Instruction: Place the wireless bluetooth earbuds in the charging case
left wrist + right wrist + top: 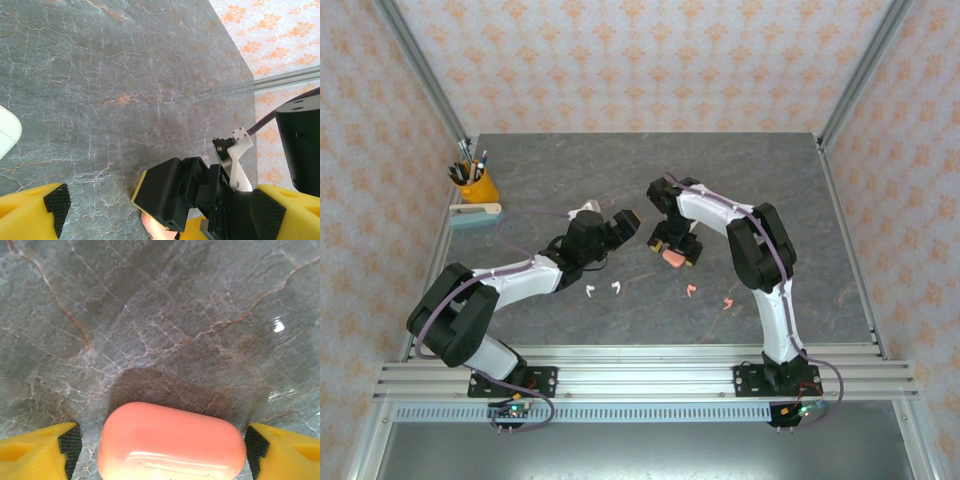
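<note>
Wireless bluetooth earbuds: white pair, then pink pair rightward, loose on table, outside both cases. Pen cup: far left. White case: behind left arm. Left gripper: spread, empty. Right gripper: spread, straddling pink case.

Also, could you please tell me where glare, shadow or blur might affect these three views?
Top external: even light, sharp, only soft shadows on the table. Right wrist: white glare along the near edge of the pink case, a bright glint on the table at upper right, a dark shadow behind the case. Left wrist: the white case is very bright and cropped by the left edge.
</note>
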